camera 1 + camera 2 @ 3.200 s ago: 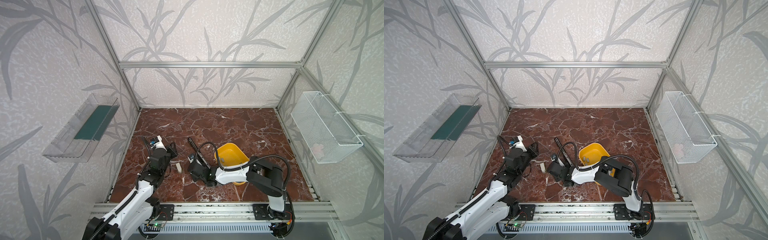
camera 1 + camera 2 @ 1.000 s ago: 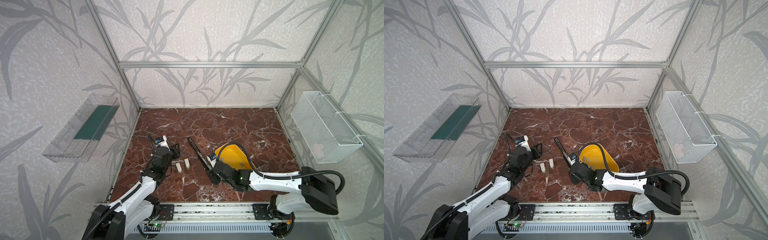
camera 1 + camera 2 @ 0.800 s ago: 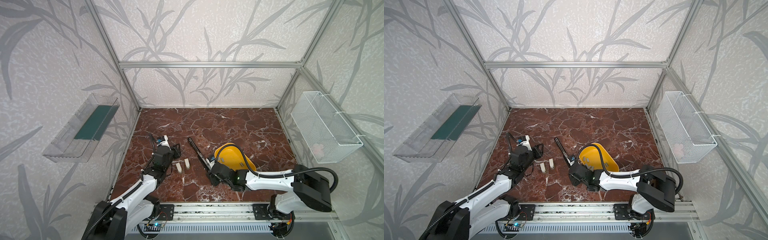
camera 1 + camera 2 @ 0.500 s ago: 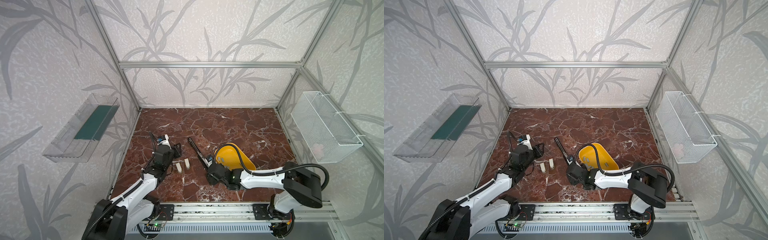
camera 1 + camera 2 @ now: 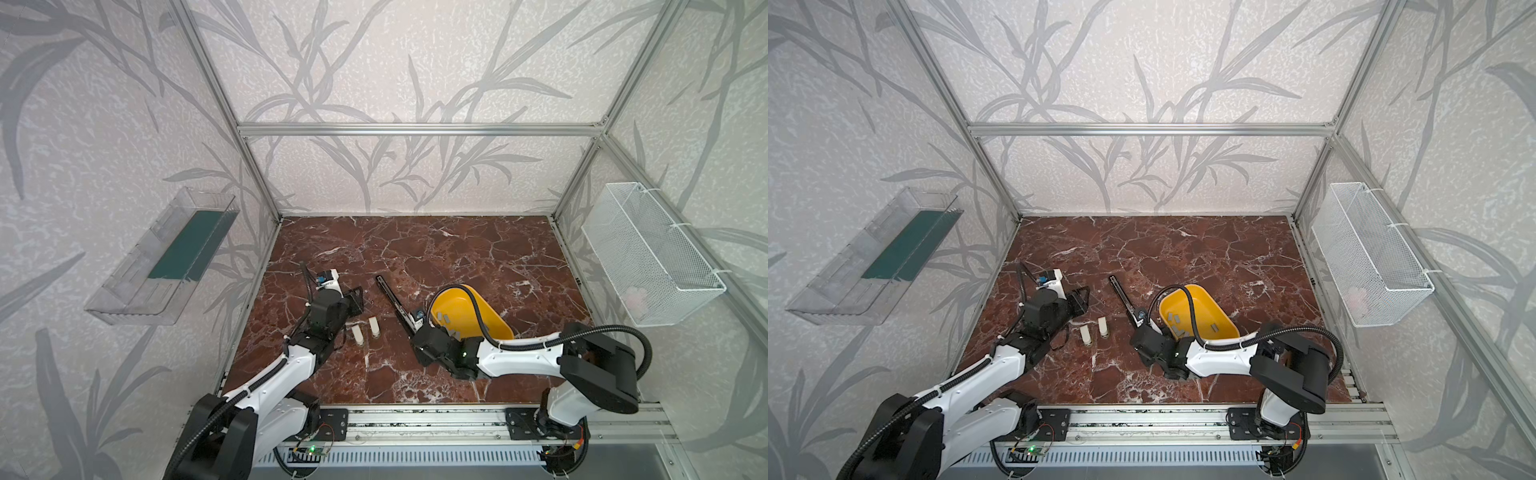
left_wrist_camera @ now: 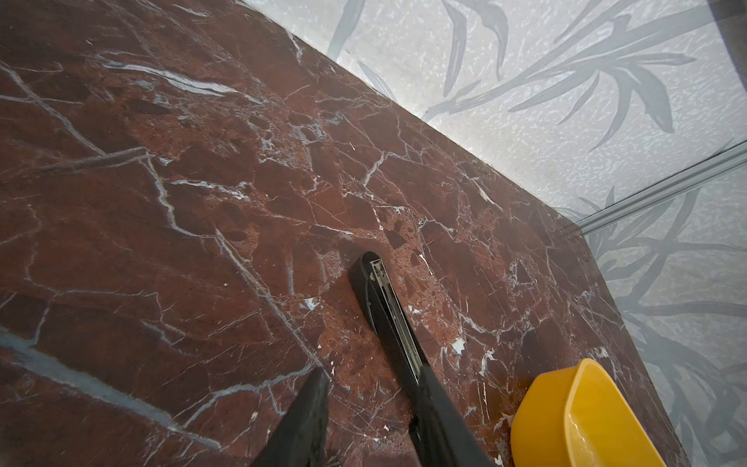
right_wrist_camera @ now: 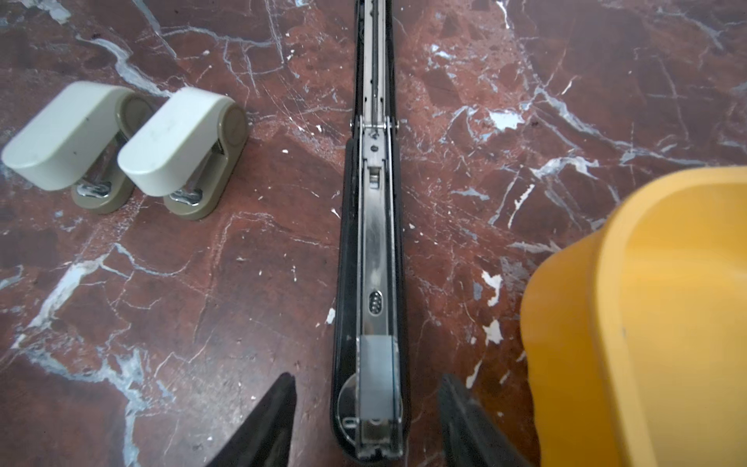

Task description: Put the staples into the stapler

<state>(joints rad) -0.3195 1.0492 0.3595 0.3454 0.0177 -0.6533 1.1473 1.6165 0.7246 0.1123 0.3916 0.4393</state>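
The stapler [image 5: 397, 303] [image 5: 1125, 301] is long and black and lies opened out flat on the marble floor, with its silver metal channel [image 7: 374, 242] facing up. A short grey strip [image 7: 376, 364], which looks like staples, rests on the channel at its near end. My right gripper [image 7: 368, 380] [image 5: 417, 332] is open, one finger on each side of that end, touching nothing. Loose grey staples [image 5: 446, 319] [image 5: 1177, 321] lie in the yellow bowl [image 5: 496, 328] [image 5: 1225, 324]. My left gripper [image 6: 374, 376] [image 5: 355, 297] is open and empty, left of the stapler [image 6: 384, 299].
Two small cream staplers [image 5: 357, 336] [image 5: 375, 327] [image 7: 68, 137] [image 7: 178, 141] sit side by side between the two arms. The yellow bowl [image 7: 646, 323] [image 6: 566, 416] stands close to the right of the stapler. A wire basket [image 5: 648, 257] and a clear tray [image 5: 166, 257] hang on the side walls.
The right arm's elbow has swung right while its gripper moved to the stapler's near end. The left arm has hardly moved.
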